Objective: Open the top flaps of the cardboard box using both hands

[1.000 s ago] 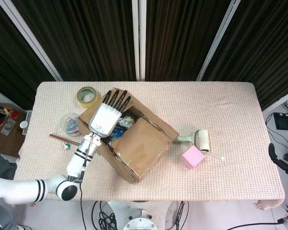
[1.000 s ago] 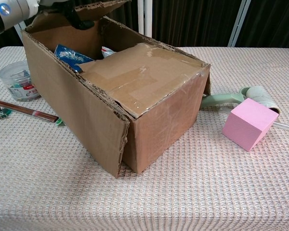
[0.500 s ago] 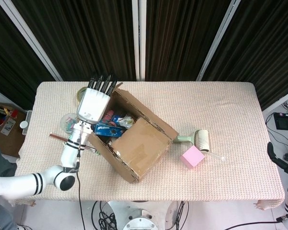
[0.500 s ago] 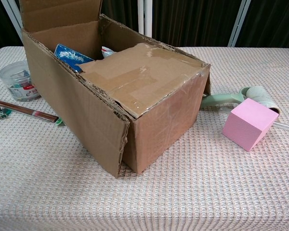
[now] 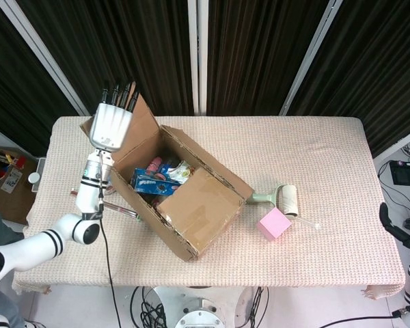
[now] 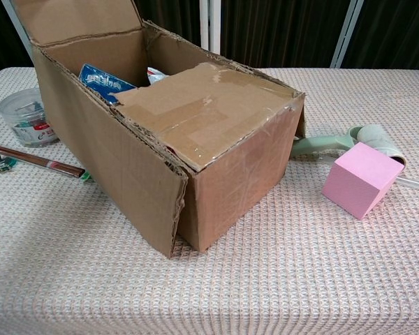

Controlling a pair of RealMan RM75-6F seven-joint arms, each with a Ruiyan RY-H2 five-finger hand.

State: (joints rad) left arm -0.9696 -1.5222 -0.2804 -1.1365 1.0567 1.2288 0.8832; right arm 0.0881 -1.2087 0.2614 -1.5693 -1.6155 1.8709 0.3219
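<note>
The cardboard box (image 5: 191, 205) (image 6: 195, 167) lies at an angle left of the table's middle. Its left top flap (image 5: 140, 130) (image 6: 77, 21) stands raised and leans outward. My left hand (image 5: 111, 123) lies flat against that flap with straight fingers (image 5: 119, 92), holding nothing; the chest view does not show it. The other top flap (image 5: 201, 201) (image 6: 209, 112) lies closed and taped over the right half. A blue packet (image 5: 154, 183) (image 6: 101, 80) and other items show inside. A dark part of my right hand (image 5: 391, 227) shows at the right edge, off the table.
A pink cube (image 5: 273, 223) (image 6: 362, 179) and a green lint roller (image 5: 283, 197) (image 6: 349, 139) lie right of the box. Left of it are a clear jar (image 6: 24, 115) and a thin red stick (image 6: 35, 159). Dark curtains hang behind the table.
My left hand has swung up and to the left, taking the left flap from half closed over the box to raised and leaning outward. The contents now show.
</note>
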